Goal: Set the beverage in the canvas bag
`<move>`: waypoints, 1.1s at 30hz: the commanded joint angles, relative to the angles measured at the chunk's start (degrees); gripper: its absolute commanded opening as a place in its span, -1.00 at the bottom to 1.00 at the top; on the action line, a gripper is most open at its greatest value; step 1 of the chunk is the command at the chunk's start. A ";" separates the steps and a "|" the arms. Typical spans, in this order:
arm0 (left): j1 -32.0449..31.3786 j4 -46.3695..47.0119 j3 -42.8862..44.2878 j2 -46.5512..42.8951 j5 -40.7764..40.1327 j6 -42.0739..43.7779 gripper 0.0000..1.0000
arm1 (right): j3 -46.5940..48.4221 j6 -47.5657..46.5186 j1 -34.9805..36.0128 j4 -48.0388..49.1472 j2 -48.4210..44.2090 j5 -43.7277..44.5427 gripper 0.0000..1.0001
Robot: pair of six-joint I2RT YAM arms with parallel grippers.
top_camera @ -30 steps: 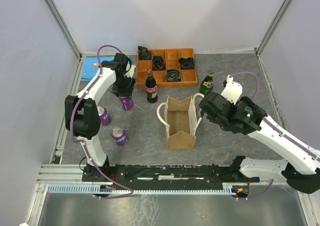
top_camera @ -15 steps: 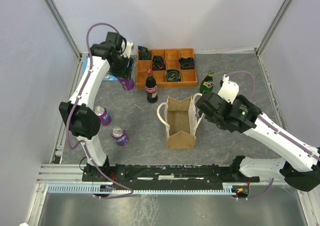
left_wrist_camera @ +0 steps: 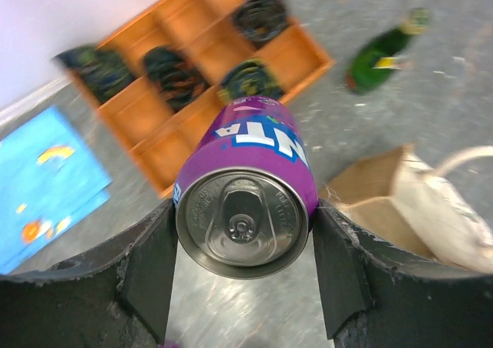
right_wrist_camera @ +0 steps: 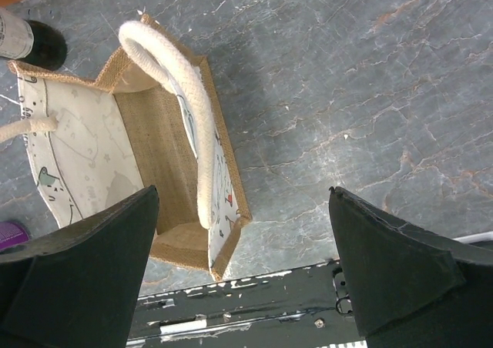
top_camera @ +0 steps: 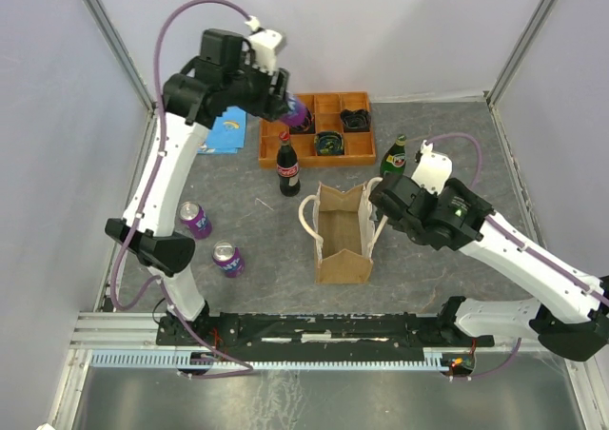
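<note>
My left gripper (top_camera: 290,107) is shut on a purple soda can (top_camera: 298,115) and holds it high over the orange tray; the left wrist view shows the can (left_wrist_camera: 248,202) clamped between both fingers (left_wrist_camera: 150,267), silver top toward the camera. The tan canvas bag (top_camera: 343,232) stands open mid-table with cream handles; it also shows in the left wrist view (left_wrist_camera: 400,202). My right gripper (top_camera: 385,205) is open at the bag's right side; its wrist view looks into the empty bag (right_wrist_camera: 162,148), with the right handle (right_wrist_camera: 192,125) between its fingers (right_wrist_camera: 85,279).
An orange compartment tray (top_camera: 319,126) with dark items sits at the back. A cola bottle (top_camera: 287,166) stands behind the bag, a green bottle (top_camera: 393,158) to its right. Two more purple cans (top_camera: 197,220) (top_camera: 227,259) stand at left. A blue card (top_camera: 224,130) lies back left.
My left arm has lifted the purple can off the table and carried it up and to the right, over the orange tray. My right gripper has barely moved beside the bag.
</note>
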 commanded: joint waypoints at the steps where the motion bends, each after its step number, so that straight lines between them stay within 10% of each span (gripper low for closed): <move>1: -8.59 9.17 2.24 -4.44 7.84 0.35 -0.95 | 3.06 2.14 0.15 -2.11 -0.81 3.65 0.99; 33: -29.51 17.03 -28.88 -4.84 -0.33 10.82 -0.95 | 3.67 8.36 0.18 -11.29 -9.91 9.65 0.99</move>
